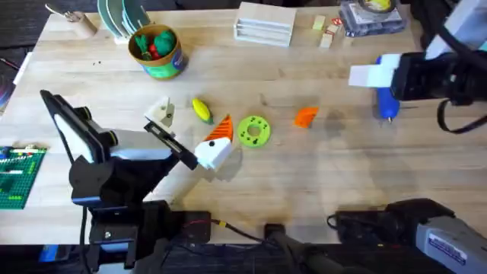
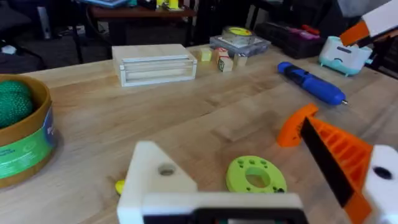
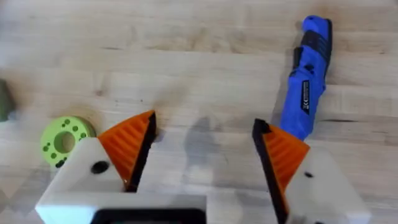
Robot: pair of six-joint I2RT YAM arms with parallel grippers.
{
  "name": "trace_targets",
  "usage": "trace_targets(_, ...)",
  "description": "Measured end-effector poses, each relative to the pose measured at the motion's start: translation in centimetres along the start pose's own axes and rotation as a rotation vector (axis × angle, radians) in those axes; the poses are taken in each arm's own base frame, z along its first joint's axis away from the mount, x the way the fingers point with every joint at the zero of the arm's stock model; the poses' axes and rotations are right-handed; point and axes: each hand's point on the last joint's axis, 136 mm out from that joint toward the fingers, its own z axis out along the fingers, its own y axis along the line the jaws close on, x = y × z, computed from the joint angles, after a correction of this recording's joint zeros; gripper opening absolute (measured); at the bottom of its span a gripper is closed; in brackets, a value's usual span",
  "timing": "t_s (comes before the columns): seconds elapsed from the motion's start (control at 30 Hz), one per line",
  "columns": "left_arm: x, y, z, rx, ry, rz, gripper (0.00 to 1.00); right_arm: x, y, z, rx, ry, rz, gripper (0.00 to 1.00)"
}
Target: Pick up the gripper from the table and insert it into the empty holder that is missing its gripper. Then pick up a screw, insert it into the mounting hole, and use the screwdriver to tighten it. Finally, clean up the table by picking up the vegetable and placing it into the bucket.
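- Plainly made out the orange wedge [image 1: 305,116] lying loose on the table just beside the green disc [image 1: 253,131], on the disc's side toward the right arm, touching nothing.
- Found the left claw [image 2: 227,140] spread wide on the opposite side of the disc, grasping nothing, facing across the disc toward the wedge.
- Took one finger of that claw for the white holder [image 1: 161,113], bare of any orange pad, set against the orange-padded finger across from it.
- Found the right claw [image 3: 204,124] released as well, both orange pads in place, hanging well past the wedge from the disc and close over the blue screwdriver [image 3: 308,81].
- Placed the wedge between the two claws, at roughly the same remove from each, with the disc lying in the left claw's path and open table in the right claw's.
- Judged the right arm the fitter one for the pickup, given the holder's place on the left claw itself.
- Could not tell the wedge's long axis for certain from overhead, so left the grip angle unsettled.
- Reckoned on a reach from above the screwdriver back toward the disc, stopping just short of it.
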Motion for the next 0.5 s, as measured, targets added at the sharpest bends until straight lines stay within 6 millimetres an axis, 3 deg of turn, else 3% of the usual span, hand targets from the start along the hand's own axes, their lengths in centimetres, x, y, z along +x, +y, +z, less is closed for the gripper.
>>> trace_targets(0.3, 0.0, 0.0, 0.0, 0.000, 0.000, 0.000, 0.993, 1.0, 1.7, 2.1, -0.015, 0.119, -0.071, 0.989)
trace_targets(0.5, 0.0, 0.0, 0.0, 0.000, 0.000, 0.000, 0.992, 1.1, 1.9, 2.6, -0.016, 0.134, -0.078, 0.989)
